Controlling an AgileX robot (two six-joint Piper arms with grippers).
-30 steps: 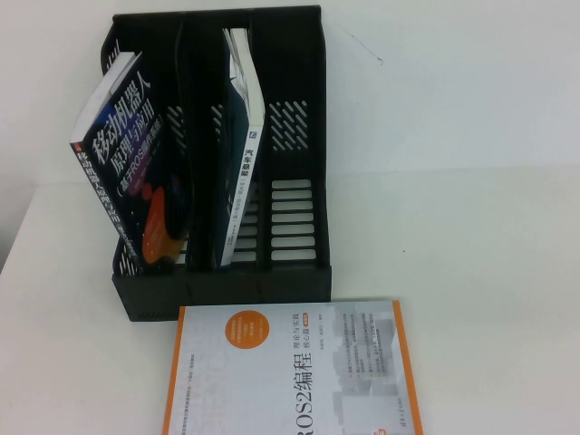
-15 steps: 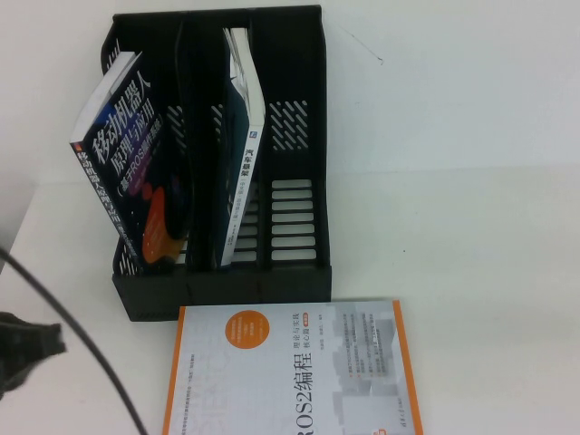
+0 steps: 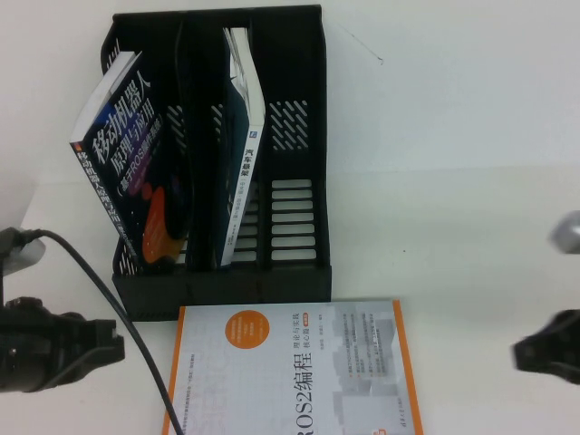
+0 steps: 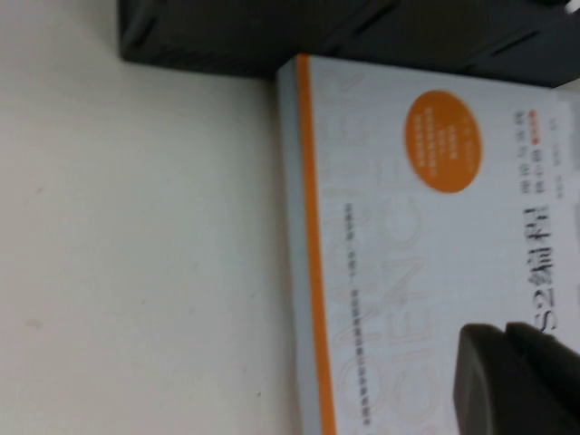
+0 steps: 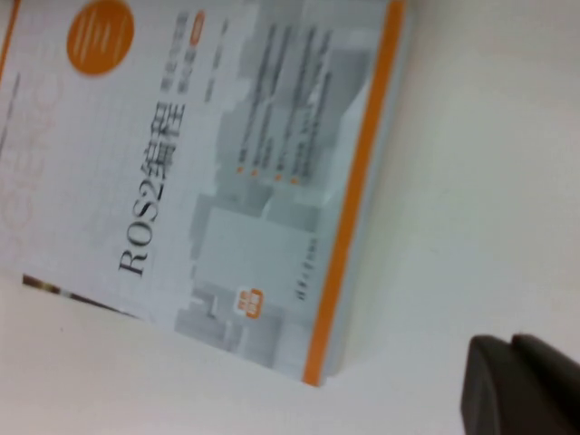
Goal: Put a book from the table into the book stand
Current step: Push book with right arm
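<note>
A white book with orange edges and an orange circle (image 3: 290, 372) lies flat on the table in front of the black book stand (image 3: 227, 288). It also shows in the left wrist view (image 4: 408, 245) and the right wrist view (image 5: 208, 172). My left gripper (image 3: 118, 349) is shut and empty, low at the book's left edge; in its wrist view (image 4: 506, 328) it hangs over the cover. My right gripper (image 3: 518, 353) is shut and empty, to the right of the book, over bare table (image 5: 512, 343).
The stand has three slots. A dark blue book (image 3: 127, 172) leans in the left one and a white-spined book (image 3: 243, 154) stands in the middle one. The right slot (image 3: 292, 204) holds nothing. A black cable (image 3: 91, 272) arcs from my left arm.
Both arms have come into the high view: the left one from the lower left, moving right toward the book, the right one from the lower right. The books have not moved.
</note>
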